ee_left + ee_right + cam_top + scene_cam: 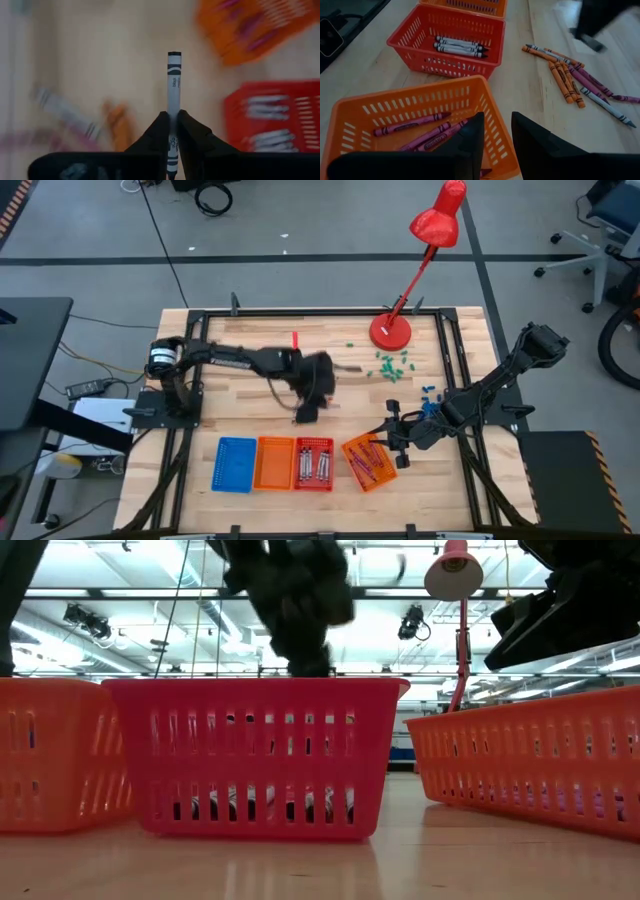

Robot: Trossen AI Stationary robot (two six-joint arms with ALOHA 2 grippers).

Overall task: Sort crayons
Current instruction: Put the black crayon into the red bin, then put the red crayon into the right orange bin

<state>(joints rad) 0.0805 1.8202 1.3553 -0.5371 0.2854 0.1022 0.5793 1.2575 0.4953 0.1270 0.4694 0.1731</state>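
My left gripper (pixel 172 116) is shut on a grey crayon (pixel 173 82), in the air over the table's middle (pixel 306 412), on the far side of the row of baskets. Loose orange, purple and grey crayons (pixel 570 75) lie flat on the wood. The red basket (pixel 447 42) holds grey crayons, and the tilted orange basket (pixel 415 125) holds purple ones. My right gripper (pixel 496 125) stands open over that orange basket's rim, with nothing between its fingers. My left gripper pinches the grey crayon between its two fingers around the crayon's middle. The crayon runs along the fingers, and about half of its length sticks out past the fingertips. The fingers slant downward. The crayon is lifted clear of the table.
A blue basket (pixel 235 463) and a second orange basket (pixel 275 463) stand left of the red one near the front edge. A red desk lamp (pixel 392 330) stands at the far right, with small green bits (pixel 390 365) and blue bits (pixel 430 392) nearby.
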